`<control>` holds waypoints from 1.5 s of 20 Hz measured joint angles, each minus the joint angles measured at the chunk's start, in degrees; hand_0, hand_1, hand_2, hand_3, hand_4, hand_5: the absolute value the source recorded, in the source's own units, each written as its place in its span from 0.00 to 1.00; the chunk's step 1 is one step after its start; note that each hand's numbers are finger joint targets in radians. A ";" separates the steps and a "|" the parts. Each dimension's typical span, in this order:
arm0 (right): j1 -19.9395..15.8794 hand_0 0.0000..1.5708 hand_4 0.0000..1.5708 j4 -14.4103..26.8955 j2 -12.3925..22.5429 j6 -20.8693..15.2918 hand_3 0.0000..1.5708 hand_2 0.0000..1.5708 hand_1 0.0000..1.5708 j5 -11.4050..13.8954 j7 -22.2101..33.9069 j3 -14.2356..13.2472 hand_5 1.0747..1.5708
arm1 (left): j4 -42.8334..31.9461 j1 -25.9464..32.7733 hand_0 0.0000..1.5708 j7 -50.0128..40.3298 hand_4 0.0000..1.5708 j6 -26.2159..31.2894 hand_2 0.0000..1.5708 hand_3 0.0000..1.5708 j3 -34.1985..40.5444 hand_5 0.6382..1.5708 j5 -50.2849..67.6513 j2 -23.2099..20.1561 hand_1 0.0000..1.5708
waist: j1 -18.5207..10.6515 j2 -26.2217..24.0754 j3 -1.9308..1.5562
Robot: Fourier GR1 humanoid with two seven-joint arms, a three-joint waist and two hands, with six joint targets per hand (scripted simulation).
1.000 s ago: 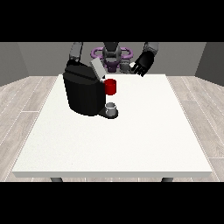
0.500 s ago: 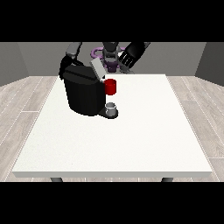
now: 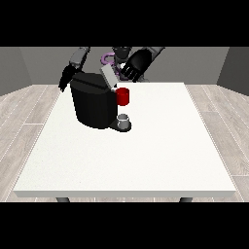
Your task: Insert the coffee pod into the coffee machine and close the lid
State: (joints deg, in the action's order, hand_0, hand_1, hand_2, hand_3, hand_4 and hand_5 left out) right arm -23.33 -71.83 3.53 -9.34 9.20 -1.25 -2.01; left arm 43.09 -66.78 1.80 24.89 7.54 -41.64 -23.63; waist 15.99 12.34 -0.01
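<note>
the hand at the view's right hovers just behind the machine's raised lid, likely to put the coffee pod into the red holder. its fingers are holding the pod. the other hand hangs beside the machine; its fingers cannot be told.

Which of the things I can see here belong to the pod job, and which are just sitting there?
In the job:
- coffee machine
- its raised lid
- its red pod holder
- robot hand at the view's right, close behind the lid, holding the pod
- robot hand at the view's left, beside the machine

Just there:
- grey thing on the machine's base
- white table
</note>
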 measured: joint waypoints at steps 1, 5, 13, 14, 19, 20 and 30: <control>-0.96 0.00 0.00 -0.14 0.50 0.47 0.00 0.00 0.00 -0.34 0.40 -0.37 1.00 | -0.28 -1.01 0.81 0.11 0.30 0.22 0.83 0.80 0.25 1.00 0.01 -0.61 0.81 | 0.29 0.74 -0.01; -1.90 0.00 0.06 -0.81 0.68 0.24 0.00 0.00 0.00 -0.14 1.58 -0.41 1.00 | -1.63 -2.45 0.76 0.42 0.31 0.42 0.82 0.79 0.51 1.00 -0.15 -1.26 0.76 | 0.97 1.94 0.01; -1.70 0.00 0.10 -0.41 1.00 -0.39 0.00 0.00 0.00 0.17 0.95 -0.96 1.00 | -3.25 -2.62 0.80 1.83 0.28 0.11 0.82 0.78 -0.18 1.00 -1.03 -1.11 0.80 | 0.81 3.60 0.00; -1.51 0.00 0.08 -0.02 0.97 -0.45 0.00 0.00 0.00 0.07 0.48 -1.15 1.00 | -3.24 -2.78 0.79 1.69 0.27 0.09 0.82 0.78 -0.20 1.00 -0.97 -0.65 0.79 | 0.63 3.56 0.01; -1.76 0.00 0.11 0.15 0.79 -0.79 0.00 0.00 0.00 0.06 0.80 -1.31 1.00 | -4.31 -3.57 0.76 1.62 0.28 0.78 0.78 0.76 -0.05 1.00 -0.79 -0.17 0.76 | 0.61 3.39 0.00; -1.54 0.00 0.06 -0.12 0.54 -0.99 0.00 0.00 0.00 0.29 0.94 -1.01 1.00 | -4.61 -3.73 0.76 1.77 0.28 0.88 0.79 0.76 0.00 1.00 -0.87 -0.49 0.76 | 0.83 3.35 -0.01; -2.90 0.00 0.00 0.24 0.74 -1.23 0.00 0.00 0.00 0.11 0.69 -1.50 1.00 | -5.45 -5.35 0.78 2.60 0.24 -0.66 0.80 0.77 0.12 1.00 -1.70 -0.84 0.78 | 1.20 5.06 0.03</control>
State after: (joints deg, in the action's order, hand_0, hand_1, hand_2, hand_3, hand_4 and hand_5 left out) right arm -26.22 -71.59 4.27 -10.57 9.32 -0.56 -3.51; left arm 37.64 -72.14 4.40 24.24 7.67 -43.34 -24.48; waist 17.19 17.40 0.01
